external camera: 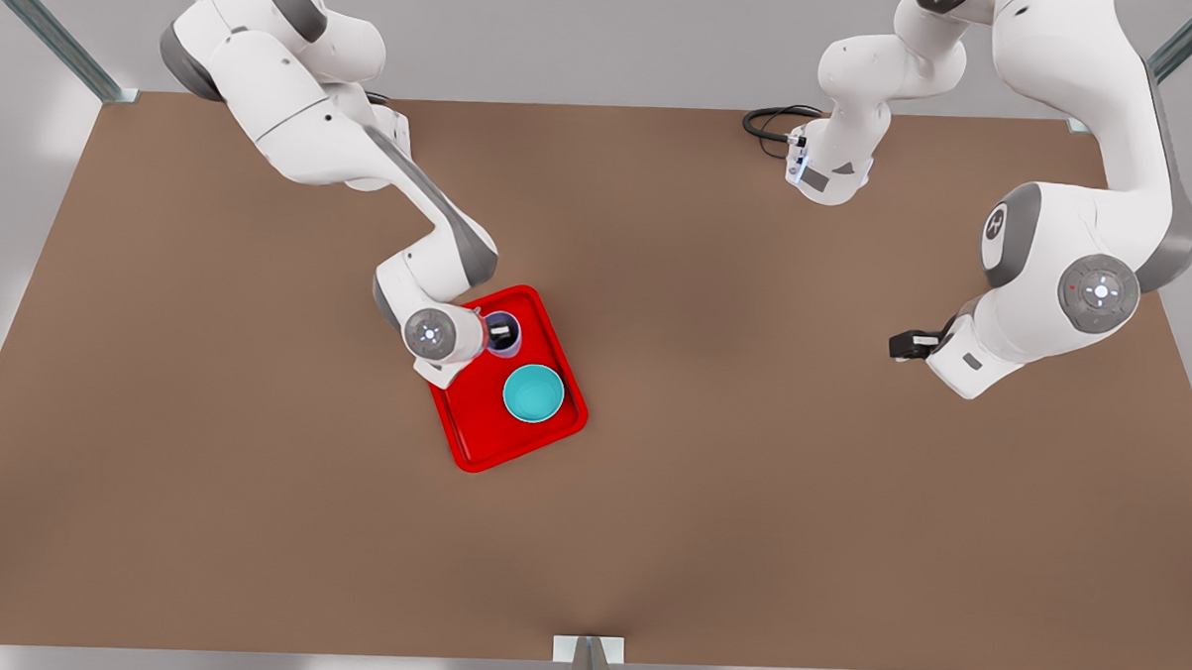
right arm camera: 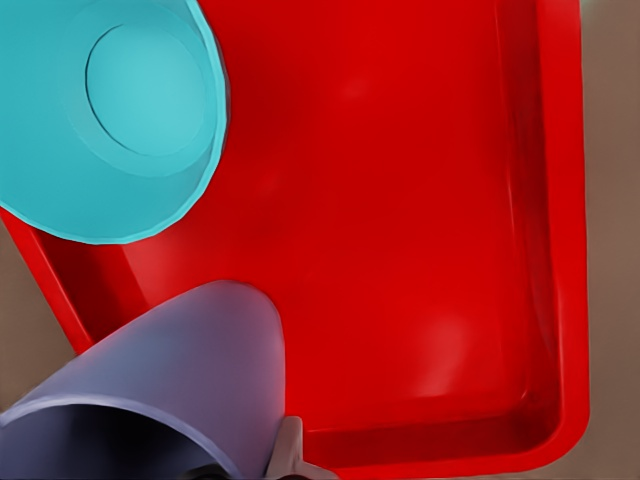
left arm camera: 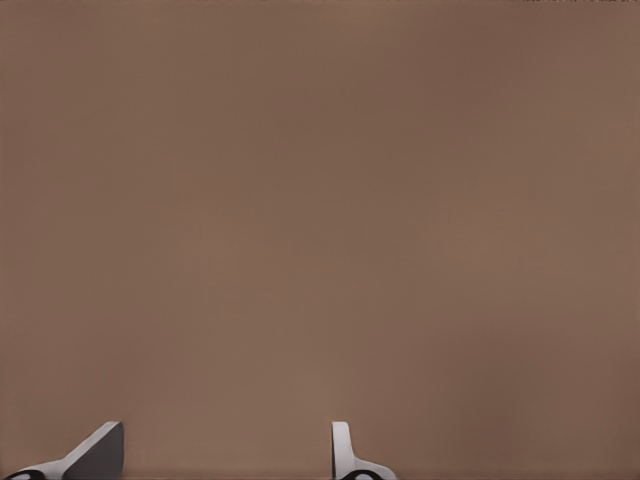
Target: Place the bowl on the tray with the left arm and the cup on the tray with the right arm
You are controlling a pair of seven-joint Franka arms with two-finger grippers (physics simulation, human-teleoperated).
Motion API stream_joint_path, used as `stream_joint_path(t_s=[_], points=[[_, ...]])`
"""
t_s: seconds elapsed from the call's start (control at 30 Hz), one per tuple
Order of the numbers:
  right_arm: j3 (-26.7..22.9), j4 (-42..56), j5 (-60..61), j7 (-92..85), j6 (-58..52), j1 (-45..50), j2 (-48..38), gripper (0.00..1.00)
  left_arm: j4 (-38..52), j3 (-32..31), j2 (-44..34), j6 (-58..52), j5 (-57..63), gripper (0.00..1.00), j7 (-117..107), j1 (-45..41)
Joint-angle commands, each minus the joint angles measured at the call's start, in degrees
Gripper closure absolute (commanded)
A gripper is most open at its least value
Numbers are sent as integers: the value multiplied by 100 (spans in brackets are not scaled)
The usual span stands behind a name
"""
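Observation:
The red tray (external camera: 474,435) lies left of the table's middle in the front view. On it stands the teal bowl (external camera: 533,392), upright, with nothing touching it. Beside the bowl on the tray is the lavender cup (external camera: 505,344). My right gripper (external camera: 498,334) is shut on the cup's wall, one finger inside the rim. The right wrist view shows the cup (right arm camera: 190,370), the outer finger (right arm camera: 287,452) against its wall, the bowl (right arm camera: 110,120) and the tray floor (right arm camera: 400,230). My left gripper (external camera: 901,346) waits open over bare table at the front view's right, its fingertips (left arm camera: 345,450) spread apart.
A coiled black cable (external camera: 774,121) lies at the table's back edge. Metal frame posts (external camera: 51,33) stand at the back corners and a bracket (external camera: 588,654) sits at the front edge. Brown table (external camera: 749,499) spreads wide around the tray.

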Motion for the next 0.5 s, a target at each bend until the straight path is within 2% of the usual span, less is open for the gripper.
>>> stream_joint_path(t_s=[0.0, 0.13, 0.2, 0.33, 0.4, 0.47], points=[[1, -9, -52, 23, 29, 2, 4, 79, 0, 0, 0, 0, 1, 0, 0, 0], [0, -141, -52, 75, 231, -7, 83, 79, -35, 0, 0, -9, 1, 0, 0, 0], [-17, -141, -52, 84, 284, 2, 101, 60, -62, 0, 0, 0, 1, 0, 0, -9], [-26, -141, -52, 84, 284, 2, 101, 13, -62, 0, -9, -9, 1, 0, 0, 0], [-26, -141, -52, 84, 284, -7, 101, 8, -61, 0, -9, -9, 1, 0, 0, -9], [-26, -132, -52, 84, 284, 2, 101, 7, -62, 0, 0, -9, 1, 0, 0, -9]])
